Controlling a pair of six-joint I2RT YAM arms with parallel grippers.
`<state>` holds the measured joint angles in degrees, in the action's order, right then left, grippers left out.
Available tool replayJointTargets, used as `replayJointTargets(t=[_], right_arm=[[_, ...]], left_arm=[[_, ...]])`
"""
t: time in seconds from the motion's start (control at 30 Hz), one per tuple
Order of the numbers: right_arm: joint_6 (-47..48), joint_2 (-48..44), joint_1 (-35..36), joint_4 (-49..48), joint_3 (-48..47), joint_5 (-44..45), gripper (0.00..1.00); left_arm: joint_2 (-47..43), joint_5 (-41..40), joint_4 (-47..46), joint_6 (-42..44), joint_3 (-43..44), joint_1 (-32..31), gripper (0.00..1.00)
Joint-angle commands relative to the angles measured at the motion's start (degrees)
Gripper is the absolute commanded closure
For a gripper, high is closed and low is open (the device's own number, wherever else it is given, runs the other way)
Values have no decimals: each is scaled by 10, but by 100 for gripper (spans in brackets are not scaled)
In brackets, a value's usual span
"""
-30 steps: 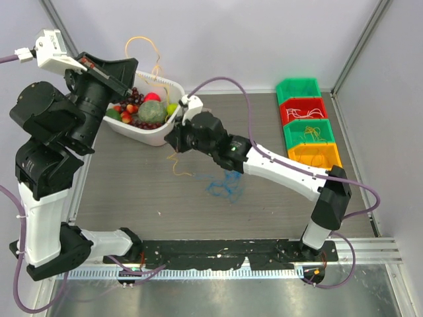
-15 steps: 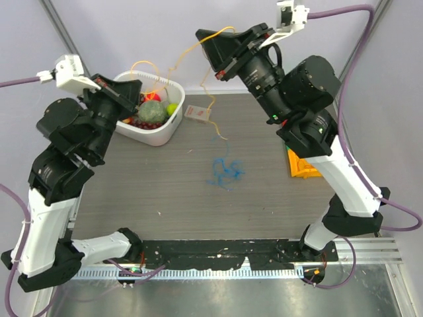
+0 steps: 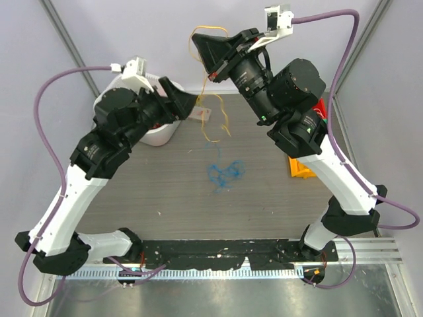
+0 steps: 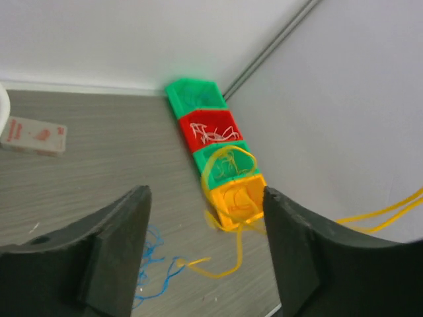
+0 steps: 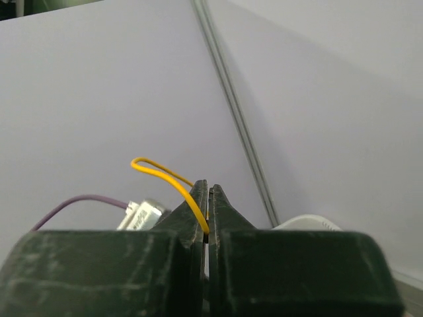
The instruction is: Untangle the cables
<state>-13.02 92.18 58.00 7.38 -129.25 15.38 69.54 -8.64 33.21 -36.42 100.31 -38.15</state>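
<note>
The right gripper (image 5: 207, 191) is raised high above the table (image 3: 132, 198), its jaws pressed tight on the yellow cable (image 5: 165, 171). The cable loops just above the gripper's tips and trails down below them. The left gripper (image 4: 205, 198) stands wide open and holds nothing; the yellow strand dangles just ahead of its fingers, and the blue cable (image 3: 225, 173) lies heaped on the table below and ahead of them.
</note>
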Motion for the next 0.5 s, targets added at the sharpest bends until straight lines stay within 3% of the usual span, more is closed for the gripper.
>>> replayJointTargets(t=[0.0, 0.13, 0.27, 0.33, 0.47], right_arm=[[21, -20, -3, -23, -12, 73, 99], [44, -20, -4, -17, -17, 98, 99], [62, -26, -4, -4, -19, 111, 99], [63, -30, -4, -1, -19, 114, 99], [65, -32, -4, 15, -28, 114, 99]], left_arm=[[-68, 44, -32, -7, -120, 4, 22], [-144, 23, -87, -11, -273, 5, 15], [-140, 177, -182, 19, -381, 5, 13], [-122, 256, -268, 23, -441, 3, 2], [-103, 214, -495, 72, -554, -23, 0]])
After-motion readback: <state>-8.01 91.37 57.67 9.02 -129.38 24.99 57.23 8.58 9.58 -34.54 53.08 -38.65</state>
